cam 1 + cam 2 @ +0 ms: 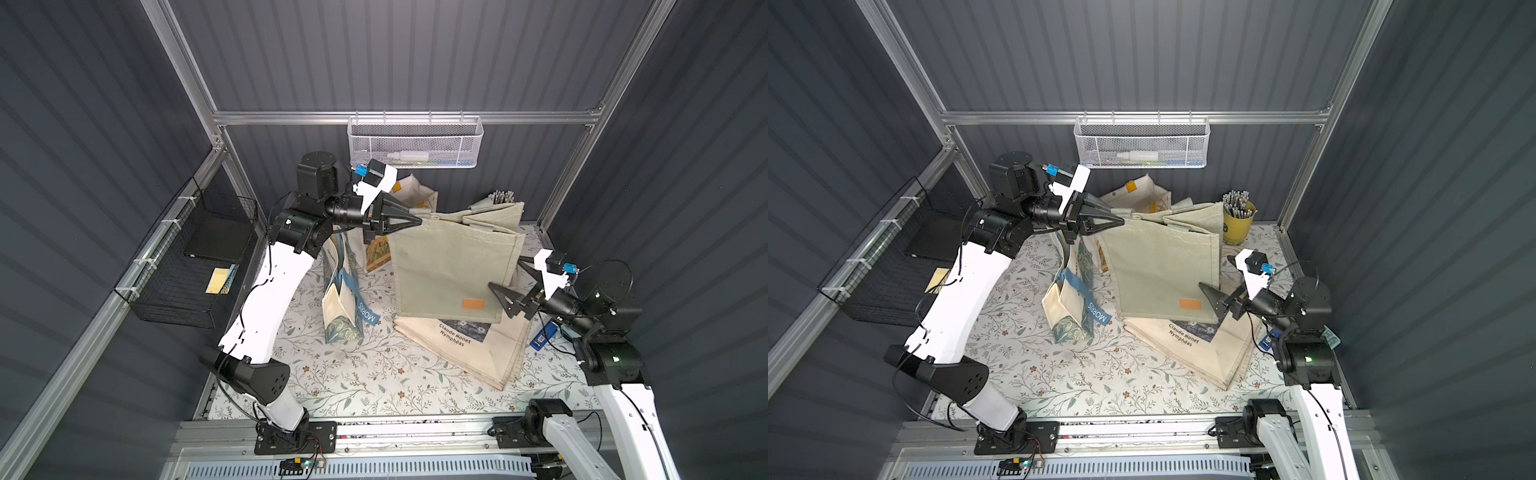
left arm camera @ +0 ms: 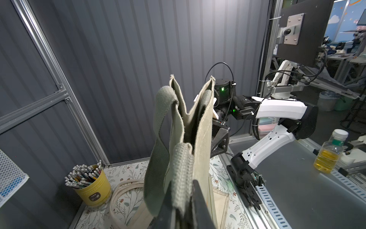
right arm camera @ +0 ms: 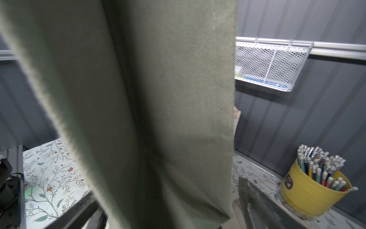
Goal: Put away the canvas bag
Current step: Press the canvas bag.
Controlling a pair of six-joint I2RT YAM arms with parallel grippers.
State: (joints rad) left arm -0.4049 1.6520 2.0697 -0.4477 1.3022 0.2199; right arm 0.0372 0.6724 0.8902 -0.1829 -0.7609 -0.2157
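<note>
**Canvas bag (image 1: 453, 270) held up by one handle (image 2: 181, 168)**

Grey-green canvas bag hangs mid-desk, its handle pinched in the closed left jaws. Any text on its orange patch (image 1: 473, 304) cannot be read. Right jaws stand wide open astride its lower side edge. Its bottom edge overlies a flat cream tote (image 1: 478, 353) printed "Claude Monet Nymphéas". Another tote's blue strap (image 1: 368, 312) reads "MORRIS". Open floral desk (image 1: 374, 386) lies in front.

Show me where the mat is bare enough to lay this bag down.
Bare mat runs along the front, between the rail and the Morris bag and Monet bag. The back is crowded: standing bags, pencil cup.
</note>
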